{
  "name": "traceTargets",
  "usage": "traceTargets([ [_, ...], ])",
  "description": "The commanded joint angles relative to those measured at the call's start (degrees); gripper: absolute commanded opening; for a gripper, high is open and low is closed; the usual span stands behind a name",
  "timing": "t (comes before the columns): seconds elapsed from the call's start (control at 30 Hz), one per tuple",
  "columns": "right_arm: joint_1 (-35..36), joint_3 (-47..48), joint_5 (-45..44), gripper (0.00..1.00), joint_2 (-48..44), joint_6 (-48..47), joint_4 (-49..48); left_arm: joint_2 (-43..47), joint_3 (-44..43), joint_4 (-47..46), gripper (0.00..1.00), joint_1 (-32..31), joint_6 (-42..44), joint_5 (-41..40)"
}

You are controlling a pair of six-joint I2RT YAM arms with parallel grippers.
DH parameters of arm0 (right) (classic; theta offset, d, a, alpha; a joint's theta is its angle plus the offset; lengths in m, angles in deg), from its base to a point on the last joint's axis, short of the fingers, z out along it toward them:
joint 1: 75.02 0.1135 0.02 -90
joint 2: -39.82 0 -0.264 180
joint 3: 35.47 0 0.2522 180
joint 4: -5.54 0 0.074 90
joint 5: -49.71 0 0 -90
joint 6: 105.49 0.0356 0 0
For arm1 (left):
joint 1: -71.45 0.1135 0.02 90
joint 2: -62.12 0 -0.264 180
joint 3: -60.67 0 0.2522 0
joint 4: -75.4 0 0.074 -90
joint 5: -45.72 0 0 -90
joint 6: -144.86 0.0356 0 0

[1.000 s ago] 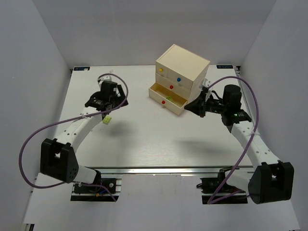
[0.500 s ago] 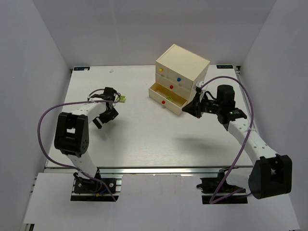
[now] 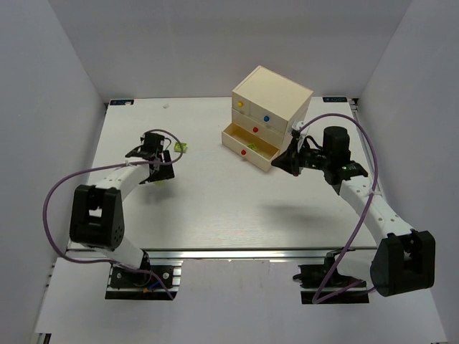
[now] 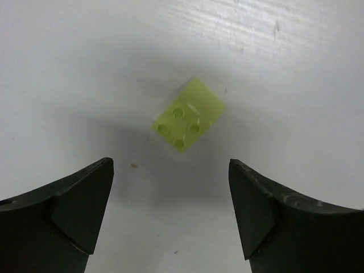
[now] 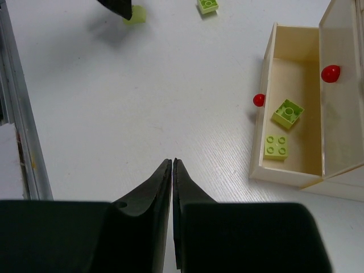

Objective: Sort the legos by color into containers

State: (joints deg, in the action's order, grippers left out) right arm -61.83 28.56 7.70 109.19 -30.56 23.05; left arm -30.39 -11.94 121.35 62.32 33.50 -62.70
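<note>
A lime-yellow lego (image 4: pixel 187 115) lies flat on the white table, studs up. My left gripper (image 4: pixel 170 210) is open above it, the brick just ahead of the gap and touching neither finger. In the top view this gripper (image 3: pixel 158 174) points down at the left side of the table. A second lime-green lego (image 3: pixel 181 148) lies just to its right, also seen in the right wrist view (image 5: pixel 207 4). The cream chest (image 3: pixel 276 93) has its bottom drawer (image 3: pixel 259 158) pulled out, with two lime legos (image 5: pixel 287 112) inside. My right gripper (image 5: pixel 172 165) is shut and empty, beside the drawer's front corner (image 3: pixel 281 162).
The chest's upper drawers, with a yellow knob (image 3: pixel 241 105) and a blue knob (image 3: pixel 266 118), are closed. The open drawer has a red knob (image 3: pixel 244 153). White walls enclose the table on three sides. A metal rail (image 3: pixel 229 253) runs along the near edge.
My left arm swung its elbow back and out again; its open gripper stays near the lime lego. My right gripper moved slightly left toward the drawer, then held still.
</note>
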Motion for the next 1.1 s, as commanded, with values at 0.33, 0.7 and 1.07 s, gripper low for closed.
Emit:
traceTargets([
  [0.33, -0.18, 1.68, 1.23, 0.09, -1.51, 0.57, -1.55, -3.37, -0.30, -7.14, 0.78, 0.07, 23.47, 9.36],
  [0.7, -0.36, 1.51, 1.32, 0.09, -2.30, 0.57, -1.73, -6.97, -1.00, -8.72, 0.71, 0.07, 24.09, 7.42],
  [1.07, -0.62, 1.42, 1.14, 0.09, -2.21, 0.57, -1.90, -4.71, -2.67, -7.84, 0.24, -0.01, 22.69, 14.43],
])
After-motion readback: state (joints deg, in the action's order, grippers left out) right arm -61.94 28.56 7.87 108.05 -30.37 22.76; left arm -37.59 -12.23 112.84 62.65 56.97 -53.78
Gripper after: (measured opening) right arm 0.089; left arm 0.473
